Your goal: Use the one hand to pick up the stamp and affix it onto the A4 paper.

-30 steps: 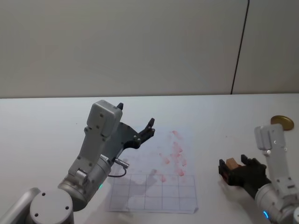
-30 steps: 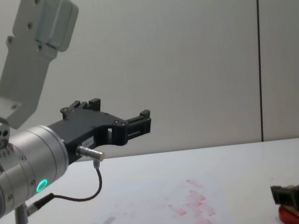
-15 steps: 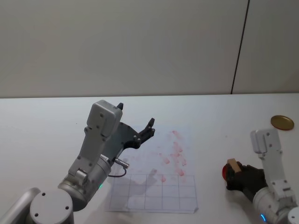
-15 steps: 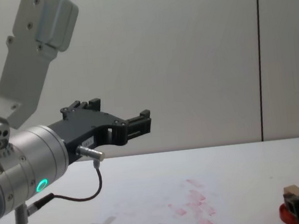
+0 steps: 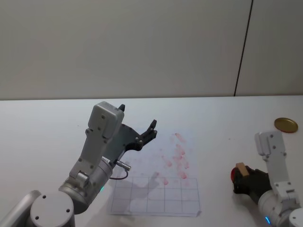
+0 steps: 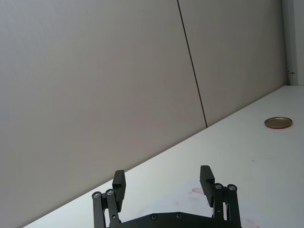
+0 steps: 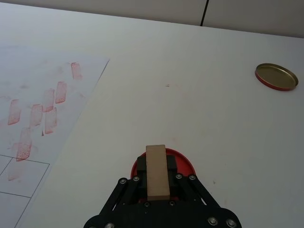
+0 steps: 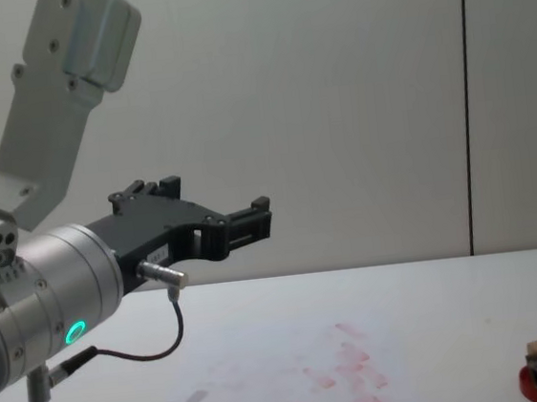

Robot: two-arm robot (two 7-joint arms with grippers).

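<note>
The stamp (image 7: 157, 171), a light tan wooden block, stands on end between the fingers of my right gripper (image 7: 157, 184), which is shut on it. It sits over the round red ink pad (image 7: 183, 160). In the head view the right gripper (image 5: 245, 178) holds the stamp (image 5: 240, 168) at the table's right, clear of the A4 paper (image 5: 142, 201). The A4 paper (image 7: 71, 102) carries several reddish stamp marks and grid lines. My left gripper (image 5: 138, 133) hangs open in the air above the paper's left part; its fingers (image 6: 118, 184) have nothing between them.
A round gold lid (image 5: 286, 124) lies at the far right of the white table (image 5: 213, 123), beyond the ink pad. A grey wall stands behind the table. The raised left arm (image 8: 37, 283) overhangs the paper's left side.
My right gripper has moved lower and closed on the stamp, down by the red ink pad. The left arm has not moved.
</note>
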